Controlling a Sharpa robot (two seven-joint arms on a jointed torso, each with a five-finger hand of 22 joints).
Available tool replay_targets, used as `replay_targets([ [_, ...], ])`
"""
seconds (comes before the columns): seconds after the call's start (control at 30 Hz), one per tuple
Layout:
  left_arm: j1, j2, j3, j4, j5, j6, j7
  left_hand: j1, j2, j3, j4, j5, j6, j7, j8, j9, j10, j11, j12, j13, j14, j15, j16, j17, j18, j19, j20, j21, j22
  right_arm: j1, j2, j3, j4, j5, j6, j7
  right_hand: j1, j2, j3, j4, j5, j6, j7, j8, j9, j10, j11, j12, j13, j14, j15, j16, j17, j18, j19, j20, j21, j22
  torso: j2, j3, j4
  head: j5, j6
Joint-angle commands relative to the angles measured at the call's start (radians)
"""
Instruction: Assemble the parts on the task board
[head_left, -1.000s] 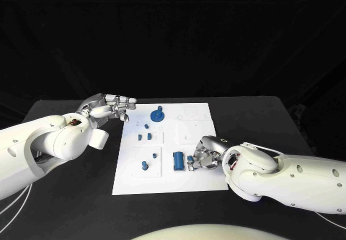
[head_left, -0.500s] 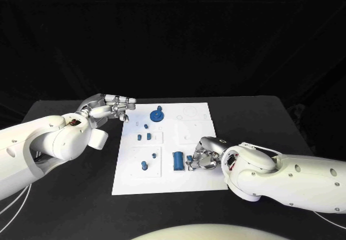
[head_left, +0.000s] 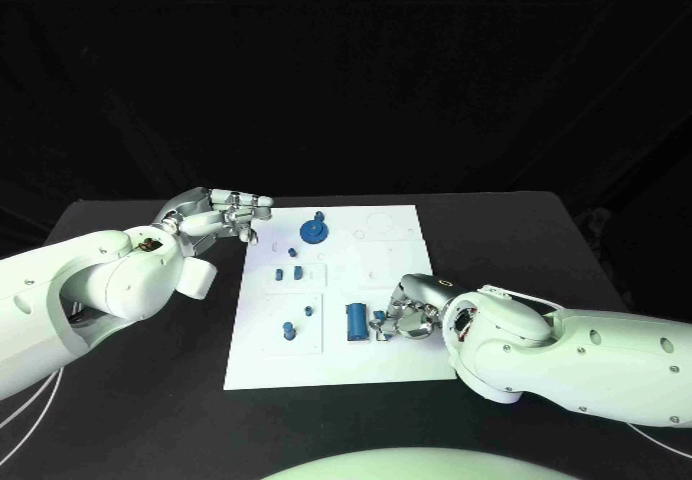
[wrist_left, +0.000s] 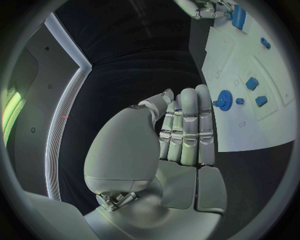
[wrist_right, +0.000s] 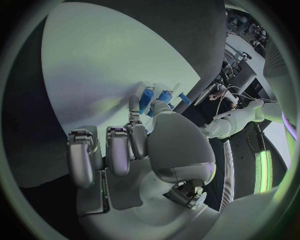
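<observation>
I see white task board (head_left: 335, 340) flat mid-counter (head_left: 130, 420), blue parts scattered on it: gear (head_left: 315, 233) at far end, cylinder lying on its side near right hand (head_left: 408, 310). Right hand fingers pinch small blue part (head_left: 381, 322) just beside cylinder. Left hand (head_left: 219, 215) off board's far-left corner, fingers curled, holding nothing.

White arms (head_left: 87, 290), silver robot hand (head_left: 408, 312)

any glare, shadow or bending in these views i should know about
Head view: dark backdrop, evenly lit white task board, no glare. Left wrist view: fisheye curves the board's edges; left hand blocks the middle. Right wrist view: right hand casts a soft shadow on the board.
</observation>
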Motion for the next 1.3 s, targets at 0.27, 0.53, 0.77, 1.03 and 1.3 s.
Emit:
replay_targets([
  [0.27,0.001,0.001,0.001,0.001,0.005,0.015,0.001,0.001,0.011,-0.007,-0.002,0.003,0.0,0.001,-0.003,-0.002,-0.007,0.0,0.006,0.002,-0.008,-0.001,0.004,-0.002,0.005,0.001,0.005,-0.004,-0.002,-0.001,-0.002,0.0,0.006,-0.021,-0.006,0.011,-0.038,0.007,-0.027,0.001,-0.036,0.005,0.003,0.007,0.004,0.017,0.0,0.001,0.089,0.08,-0.008,0.003,0.15,-0.006,0.105,-0.006,0.005,0.263,0.0,0.0,0.0006,0.0,0.001],
  [0.53,0.001,0.001,0.001,0.0,0.005,0.014,0.001,0.001,0.012,-0.008,-0.002,0.003,0.0,0.001,-0.003,-0.002,-0.008,0.0,0.007,0.002,-0.008,-0.001,0.004,-0.002,0.005,0.001,0.005,-0.005,-0.002,-0.001,-0.008,0.0,0.012,-0.03,-0.013,0.012,-0.045,0.009,-0.032,0.001,-0.037,0.005,0.003,0.008,0.005,0.017,0.0,0.001,0.089,0.08,-0.008,0.003,0.15,-0.006,0.105,-0.006,0.004,0.263,0.0,0.0004,0.0002,-0.001,0.001],
  [0.77,0.001,0.002,0.001,-0.001,0.004,0.015,0.001,0.001,0.012,-0.008,-0.002,0.003,0.0,0.001,-0.003,-0.002,-0.008,0.0,0.007,0.002,-0.008,0.0,0.004,-0.002,0.005,0.001,0.005,-0.005,-0.002,-0.001,-0.033,0.0,0.026,-0.038,-0.023,0.025,-0.026,0.007,-0.034,-0.006,-0.035,0.001,0.002,0.008,0.006,0.015,-0.001,-0.004,0.087,0.08,-0.009,0.002,0.149,-0.006,0.104,-0.006,0.002,0.262,0.0,0.0005,0.0004,0.001,0.004],
  [1.03,0.001,0.0,0.001,-0.003,0.004,0.015,-0.001,0.001,0.012,-0.008,-0.003,0.003,0.0,0.001,-0.003,-0.002,-0.009,0.0,0.007,0.002,-0.008,0.0,0.005,-0.002,0.005,0.002,0.005,-0.005,-0.002,-0.005,-0.065,0.0,0.06,-0.041,-0.018,0.066,0.024,-0.014,-0.045,-0.015,-0.072,-0.006,0.005,0.009,0.009,0.011,0.001,-0.014,0.083,0.079,-0.007,-0.001,0.144,-0.004,0.1,-0.005,-0.007,0.26,0.0,0.0009,-0.0017,0.005,0.004],
  [1.3,0.001,0.0,0.0,-0.003,0.004,0.016,-0.001,0.002,0.013,-0.008,-0.003,0.003,0.0,0.001,-0.003,-0.002,-0.009,0.0,0.007,0.002,-0.008,0.0,0.005,-0.002,0.005,0.002,0.005,-0.005,-0.002,-0.014,-0.087,0.0,0.076,-0.04,0.004,0.083,0.059,-0.023,-0.056,-0.016,-0.114,-0.007,0.005,0.012,0.011,0.01,0.002,-0.016,0.084,0.079,-0.006,-0.002,0.144,-0.004,0.1,-0.004,-0.007,0.26,0.0,-0.0003,-0.0011,0.002,0.004],
])
